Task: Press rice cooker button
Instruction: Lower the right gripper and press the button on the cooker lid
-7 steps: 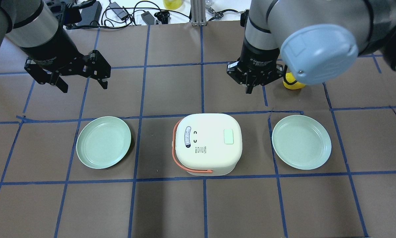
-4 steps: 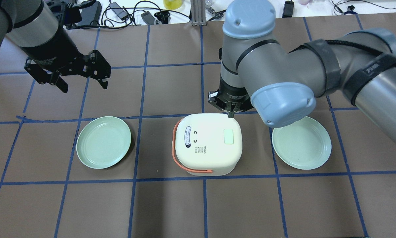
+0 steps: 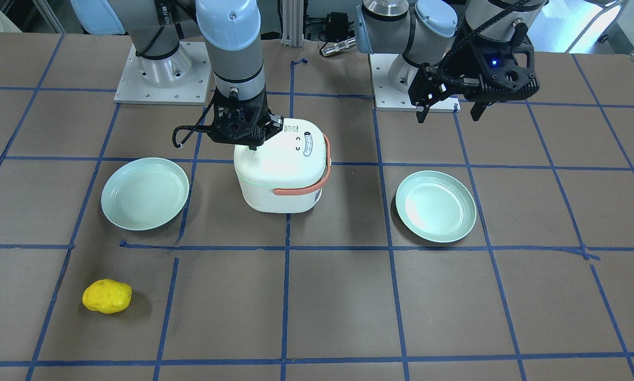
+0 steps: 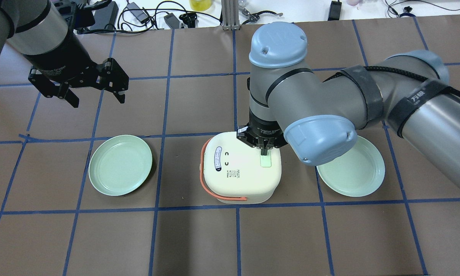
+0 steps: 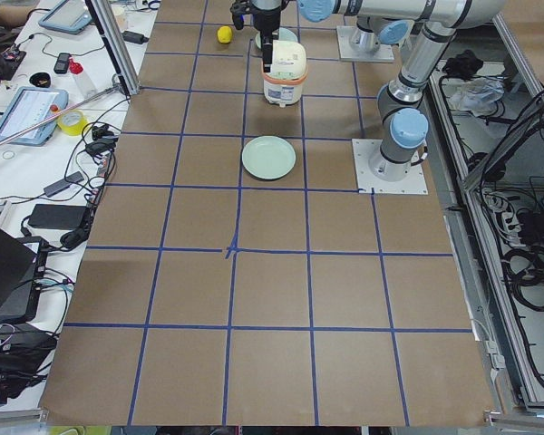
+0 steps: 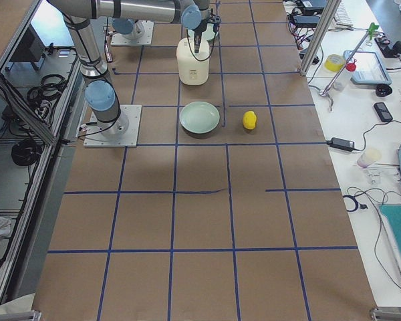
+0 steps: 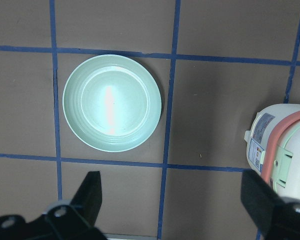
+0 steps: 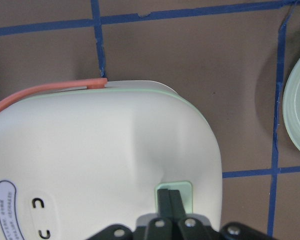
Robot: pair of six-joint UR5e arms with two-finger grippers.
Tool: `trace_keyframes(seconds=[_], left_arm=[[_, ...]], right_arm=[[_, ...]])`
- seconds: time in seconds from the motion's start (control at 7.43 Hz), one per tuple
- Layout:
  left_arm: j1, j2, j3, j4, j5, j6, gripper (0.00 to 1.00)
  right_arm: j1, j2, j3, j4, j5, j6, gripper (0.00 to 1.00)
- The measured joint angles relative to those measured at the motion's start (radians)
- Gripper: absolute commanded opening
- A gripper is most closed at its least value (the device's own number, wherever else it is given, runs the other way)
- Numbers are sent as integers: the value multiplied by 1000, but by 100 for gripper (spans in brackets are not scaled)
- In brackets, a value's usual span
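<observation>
A white rice cooker [image 4: 239, 168] with an orange handle stands mid-table; it also shows in the front view [image 3: 285, 172] and the right wrist view [image 8: 90, 160]. Its pale green button [image 4: 266, 161] is on the lid's right side. My right gripper [image 4: 264, 150] is shut, and its joined fingertips sit on the button [image 8: 174, 187] in the wrist view [image 8: 169, 195]. My left gripper [image 4: 95, 97] is open and empty, hanging above the table at the far left, away from the cooker. Its fingers [image 7: 90, 192] are clear of the left plate.
Two pale green plates flank the cooker, one on the left [image 4: 120, 165] and one on the right [image 4: 352, 168]. A yellow lumpy object [image 3: 107, 296] lies on the far side of the right plate. Cables and gear lie along the table's far edge [image 4: 145, 15].
My right arm has swung from the far side of the table toward the cooker and come down, its shut fingertips now on the button. The left arm has not moved.
</observation>
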Motion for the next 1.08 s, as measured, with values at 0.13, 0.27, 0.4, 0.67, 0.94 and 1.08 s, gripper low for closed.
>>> trace_keyframes(seconds=[0.13, 0.27, 0.4, 0.67, 0.94, 1.08], left_arm=[[0, 0, 0, 0, 0, 0, 100], [0, 0, 0, 0, 0, 1, 100], [0, 0, 0, 0, 0, 1, 100], [0, 0, 0, 0, 0, 1, 100], [0, 0, 0, 0, 0, 0, 100], [0, 0, 0, 0, 0, 0, 100]], right_arm=[[0, 0, 1, 12, 0, -4, 9], [1, 0, 1, 20, 0, -6, 9], [1, 1, 2, 25, 0, -7, 9], [1, 5, 2, 27, 0, -7, 10], [1, 8, 2, 28, -1, -8, 10], [1, 10, 1, 29, 0, -9, 13]])
